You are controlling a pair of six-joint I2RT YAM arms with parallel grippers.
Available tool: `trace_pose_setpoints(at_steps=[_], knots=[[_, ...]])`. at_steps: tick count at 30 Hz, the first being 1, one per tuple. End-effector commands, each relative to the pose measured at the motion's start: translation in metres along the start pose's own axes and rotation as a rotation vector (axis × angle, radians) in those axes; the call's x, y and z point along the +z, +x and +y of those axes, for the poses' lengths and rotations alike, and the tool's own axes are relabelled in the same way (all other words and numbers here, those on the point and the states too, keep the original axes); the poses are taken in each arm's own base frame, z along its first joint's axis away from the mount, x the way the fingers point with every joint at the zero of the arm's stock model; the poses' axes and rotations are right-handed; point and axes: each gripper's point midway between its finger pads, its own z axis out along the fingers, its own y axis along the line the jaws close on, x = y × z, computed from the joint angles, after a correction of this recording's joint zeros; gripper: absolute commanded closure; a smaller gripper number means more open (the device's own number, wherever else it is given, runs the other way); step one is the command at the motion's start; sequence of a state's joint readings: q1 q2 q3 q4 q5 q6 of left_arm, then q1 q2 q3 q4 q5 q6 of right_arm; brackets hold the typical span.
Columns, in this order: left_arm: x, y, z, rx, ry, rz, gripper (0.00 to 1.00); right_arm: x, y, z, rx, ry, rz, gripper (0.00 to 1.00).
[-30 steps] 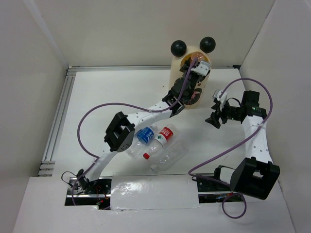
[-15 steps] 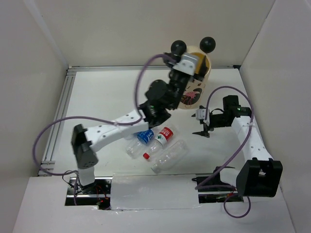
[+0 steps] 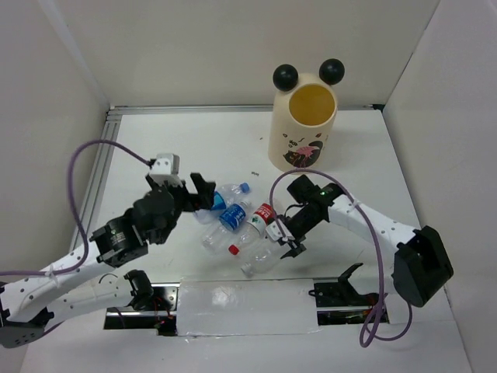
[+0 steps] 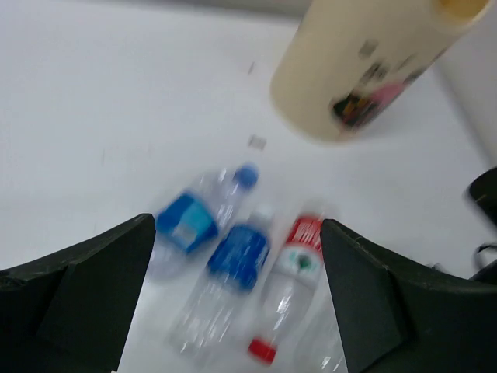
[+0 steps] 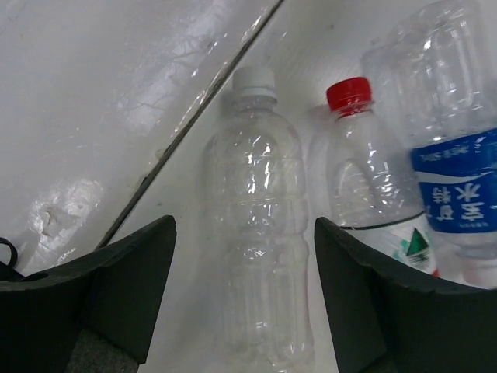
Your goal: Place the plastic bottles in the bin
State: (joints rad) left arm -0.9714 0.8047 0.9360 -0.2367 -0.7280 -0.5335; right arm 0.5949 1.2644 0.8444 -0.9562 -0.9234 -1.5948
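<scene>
The bin (image 3: 303,128), a cream cylinder with two black ball ears, stands at the back; it shows blurred in the left wrist view (image 4: 365,70). Several bottles lie together at the table's middle: a blue-capped one (image 3: 227,194), a blue-labelled one (image 3: 230,221), a red-labelled one (image 3: 262,220) and a clear one (image 3: 270,252). My left gripper (image 3: 202,196) is open and empty, just left of the blue-capped bottle (image 4: 194,221). My right gripper (image 3: 284,237) is open, its jaws either side of the clear white-capped bottle (image 5: 260,233), apart from it.
White walls enclose the table on three sides. A metal rail (image 3: 93,194) runs along the left edge. A taped strip (image 3: 245,307) covers the near edge between the arm bases. Purple cables loop off both arms.
My left arm has pulled back from the bin's mouth to the left of the bottles. My right arm has swung from beside the bin down over the clear bottle.
</scene>
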Motion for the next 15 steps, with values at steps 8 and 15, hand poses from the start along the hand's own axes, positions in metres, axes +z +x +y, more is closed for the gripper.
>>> trace_pose_setpoints(at_steps=[8, 15], knots=[[-0.035, 0.107, 0.046, -0.171, -0.147, 0.308, 0.00, 0.040, 0.045, -0.024, 0.108, 0.064, 0.199, 0.24], [-0.037, 0.115, 0.048, -0.146, -0.176, 0.335, 0.00, 0.052, 0.076, -0.022, 0.176, 0.126, 0.327, 0.20]])
